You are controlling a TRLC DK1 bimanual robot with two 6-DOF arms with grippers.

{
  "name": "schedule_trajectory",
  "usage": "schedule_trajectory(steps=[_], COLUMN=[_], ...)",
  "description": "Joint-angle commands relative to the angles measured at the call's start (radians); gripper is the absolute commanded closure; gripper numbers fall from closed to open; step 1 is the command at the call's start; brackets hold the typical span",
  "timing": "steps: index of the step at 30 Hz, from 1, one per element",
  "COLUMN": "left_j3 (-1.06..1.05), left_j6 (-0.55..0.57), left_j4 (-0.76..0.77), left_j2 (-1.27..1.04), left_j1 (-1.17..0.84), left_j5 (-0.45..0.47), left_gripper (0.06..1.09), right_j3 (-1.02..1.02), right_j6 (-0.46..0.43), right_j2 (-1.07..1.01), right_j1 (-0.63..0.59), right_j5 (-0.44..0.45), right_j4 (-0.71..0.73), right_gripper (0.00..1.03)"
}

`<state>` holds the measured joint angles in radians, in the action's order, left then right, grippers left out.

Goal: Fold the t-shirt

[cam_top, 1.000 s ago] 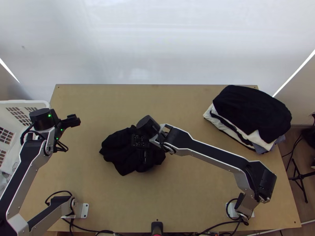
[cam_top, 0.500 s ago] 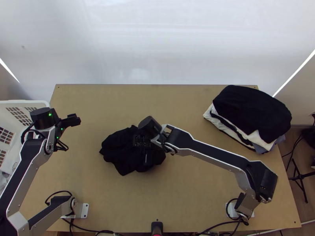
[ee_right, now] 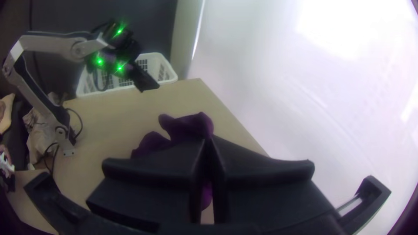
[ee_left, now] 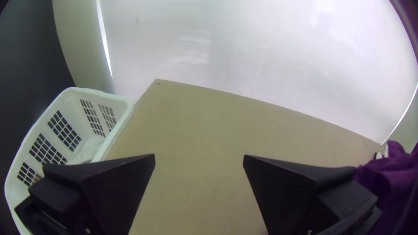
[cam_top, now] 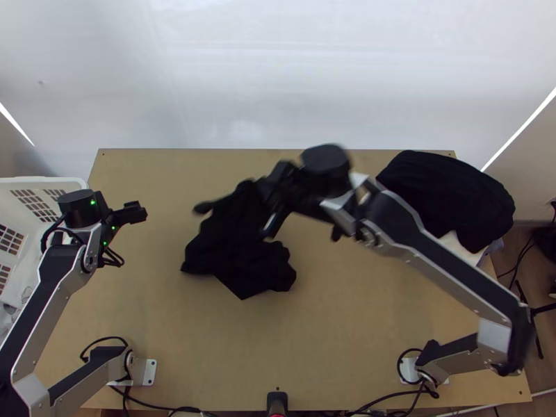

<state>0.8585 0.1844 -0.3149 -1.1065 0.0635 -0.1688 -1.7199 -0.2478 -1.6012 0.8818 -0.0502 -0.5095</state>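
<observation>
In the top view the black t-shirt (cam_top: 240, 254) is bunched left of the table's middle, its upper part pulled up to my right gripper (cam_top: 267, 198). The right wrist view has my right gripper (ee_right: 209, 143) shut on the shirt, whose cloth (ee_right: 187, 126) looks purple there and rises between the fingers. Which part is held I cannot tell. My left gripper (cam_top: 135, 212) is at the table's left side, apart from the shirt. Seen in the left wrist view, my left gripper (ee_left: 199, 159) stands open with nothing between its fingers.
A pile of folded clothes (cam_top: 445, 198) lies at the table's back right, partly behind the right arm. A white basket (cam_top: 21, 184) stands off the left edge. Bare tabletop (cam_top: 333, 326) stretches nearer the front.
My right gripper has lifted and moved up the picture and a little right, drawing part of the shirt along. The rest of the shirt has shifted slightly. The left arm has barely moved.
</observation>
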Motion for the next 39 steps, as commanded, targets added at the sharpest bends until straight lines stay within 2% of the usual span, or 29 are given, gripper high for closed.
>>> schedule_trajectory(steps=[1, 9, 18, 26, 39], left_j3=[0.002, -0.016, -0.024, -0.105, -0.096], left_j6=[0.035, 0.035, 0.033, 0.004, -0.002], left_j4=[-0.023, -0.082, -0.139, -0.125, -0.128], left_j2=[0.002, 0.039, 0.068, 0.048, 0.014], left_j1=[-0.059, -0.195, -0.306, -0.416, -0.472], left_j5=[0.049, 0.068, 0.069, 0.069, 0.069], left_gripper=[0.10, 0.10, 0.10, 0.10, 0.10], right_j3=[-0.007, 0.102, 0.184, 0.263, 0.431], right_j6=[0.051, 0.059, 0.093, 0.125, 0.131], right_j2=[0.092, 0.144, 0.170, 0.165, 0.172], right_j1=[-0.121, -0.244, -0.325, -0.425, -0.593], right_j5=[0.033, 0.066, 0.095, 0.133, 0.161], right_j4=[-0.015, 0.005, 0.031, 0.051, 0.098], right_gripper=[1.00, 1.00, 1.00, 1.00, 1.00])
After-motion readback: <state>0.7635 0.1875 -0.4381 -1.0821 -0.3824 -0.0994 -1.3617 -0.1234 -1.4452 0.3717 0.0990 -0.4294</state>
